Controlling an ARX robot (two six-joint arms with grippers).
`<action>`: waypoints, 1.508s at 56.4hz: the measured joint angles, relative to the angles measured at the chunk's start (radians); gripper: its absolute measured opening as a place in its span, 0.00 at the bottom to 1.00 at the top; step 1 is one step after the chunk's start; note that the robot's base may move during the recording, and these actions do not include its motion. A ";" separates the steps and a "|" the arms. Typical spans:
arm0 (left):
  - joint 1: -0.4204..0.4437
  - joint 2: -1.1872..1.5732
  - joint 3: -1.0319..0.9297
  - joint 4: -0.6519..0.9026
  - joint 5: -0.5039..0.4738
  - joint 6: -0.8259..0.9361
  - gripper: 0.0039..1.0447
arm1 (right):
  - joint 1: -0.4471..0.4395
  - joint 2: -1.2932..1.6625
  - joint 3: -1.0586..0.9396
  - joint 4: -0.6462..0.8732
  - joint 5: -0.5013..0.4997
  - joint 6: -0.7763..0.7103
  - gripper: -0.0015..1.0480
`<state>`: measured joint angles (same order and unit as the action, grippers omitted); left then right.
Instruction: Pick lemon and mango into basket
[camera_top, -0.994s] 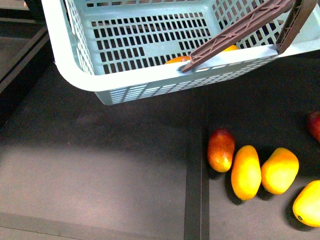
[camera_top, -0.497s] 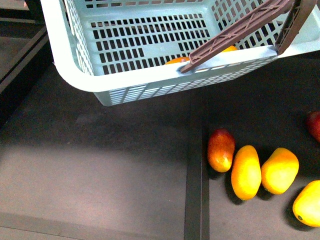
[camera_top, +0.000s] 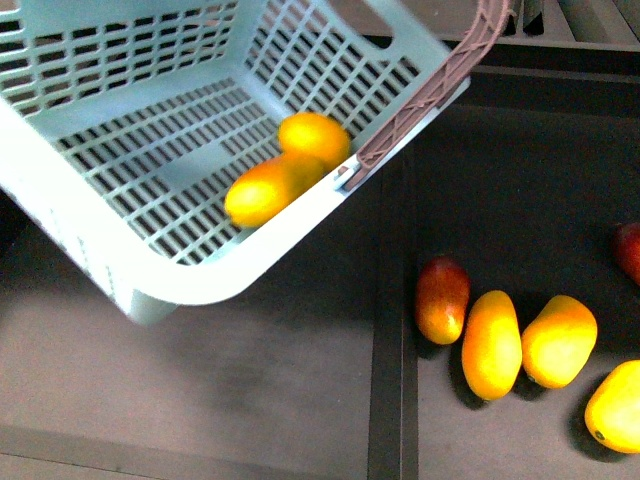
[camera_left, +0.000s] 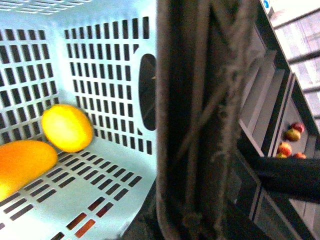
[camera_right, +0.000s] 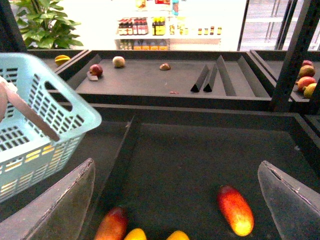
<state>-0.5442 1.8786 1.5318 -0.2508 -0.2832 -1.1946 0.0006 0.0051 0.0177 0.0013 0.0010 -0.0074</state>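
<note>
Front view: one basket (camera_top: 150, 150), tilted and blurred, its far edge cut off by the frame. Two yellow fruits lie touching on its slotted floor against the wall under the brown handle (camera_top: 440, 80): the round lemon (camera_top: 315, 137) and the longer mango (camera_top: 268, 188). Outside the basket, five loose fruits (camera_top: 491, 343) lie on the dark shelf (camera_top: 250, 400), two of them cropped at the frame edge. Neither gripper shows here.

Left wrist view: the handle fills the middle, close and blurred. Beside it, inside the basket, lie one lemon and one partly cropped mango. I cannot tell how the left pincer stands.

Right wrist view: the right gripper (camera_right: 177, 200) has its fingers (camera_right: 292, 200) wide apart, holding nothing. The basket is beside it, and four fruits, three of them partly cropped, lie below it.
</note>
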 joint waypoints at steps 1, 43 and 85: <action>0.010 -0.003 -0.016 0.010 -0.002 -0.018 0.05 | 0.000 0.000 0.000 0.000 0.000 0.000 0.92; 0.288 0.397 0.193 0.110 0.215 -0.318 0.05 | 0.000 0.000 0.000 0.000 -0.001 0.000 0.92; 0.315 -0.023 -0.121 -0.058 -0.063 -0.262 0.93 | 0.000 0.000 0.000 0.000 -0.001 0.000 0.92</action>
<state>-0.2291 1.8553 1.4109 -0.3084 -0.3466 -1.4567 0.0006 0.0051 0.0177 0.0013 0.0002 -0.0074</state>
